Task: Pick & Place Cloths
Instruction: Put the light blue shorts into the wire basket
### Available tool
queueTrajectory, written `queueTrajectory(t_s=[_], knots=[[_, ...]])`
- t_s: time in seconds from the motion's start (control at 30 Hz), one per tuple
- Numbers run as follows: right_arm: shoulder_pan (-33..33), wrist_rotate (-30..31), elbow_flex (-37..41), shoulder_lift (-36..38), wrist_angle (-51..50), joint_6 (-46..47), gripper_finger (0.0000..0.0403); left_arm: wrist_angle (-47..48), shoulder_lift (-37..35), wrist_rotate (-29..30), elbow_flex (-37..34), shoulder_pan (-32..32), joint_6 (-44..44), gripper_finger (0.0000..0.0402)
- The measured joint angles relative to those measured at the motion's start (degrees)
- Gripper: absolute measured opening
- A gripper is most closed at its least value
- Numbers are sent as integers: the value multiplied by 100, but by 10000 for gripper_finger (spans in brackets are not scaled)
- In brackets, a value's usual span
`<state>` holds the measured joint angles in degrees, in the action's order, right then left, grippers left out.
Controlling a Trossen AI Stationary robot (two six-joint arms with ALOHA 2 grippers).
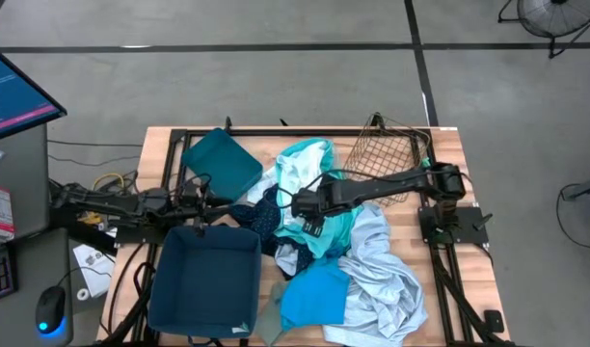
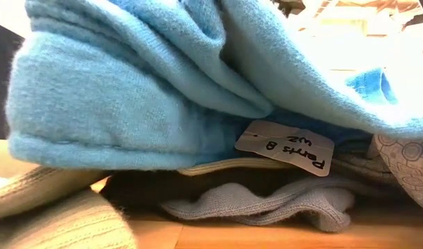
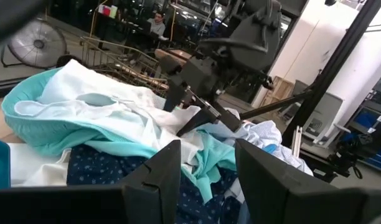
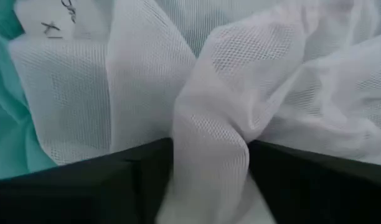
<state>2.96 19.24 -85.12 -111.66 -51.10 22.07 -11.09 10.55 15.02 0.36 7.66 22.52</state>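
**Right gripper on turquoise-and-white cloth**

The turquoise-and-white cloth [image 1: 309, 169] lay at table centre, atop the pile. The right gripper [image 4: 209, 171] pressed into it, a fold of white mesh bunched between its fingers [image 4: 103, 186], which were closing on it. The navy dotted cloth [image 1: 261, 217] lay at 9 o'clock of that grip. The left gripper [image 3: 206, 171] waited beside the navy cloth, fingers apart, holding nothing.

Grey concrete floor [image 1: 276, 87] crossed by dark lines. Far right, a standing fan [image 1: 555, 19]. Left, a desk with lit monitor [image 1: 11, 92] and mouse [image 1: 49, 310].
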Motion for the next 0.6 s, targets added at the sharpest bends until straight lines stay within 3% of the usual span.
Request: queueTrajectory(t_s=[0.17, 0.37, 0.6], knots=[[-117, -552, -4, -178, 62, 11, 25, 0, 4, 3, 0, 0, 1, 133], [-153, -635, -390, 133, -144, 135, 5, -3, 51, 10, 0, 0, 30, 133], [-187, -252, -1641, 1049, -323, 48, 2, -8, 284, 69, 2, -1, 44, 133]])
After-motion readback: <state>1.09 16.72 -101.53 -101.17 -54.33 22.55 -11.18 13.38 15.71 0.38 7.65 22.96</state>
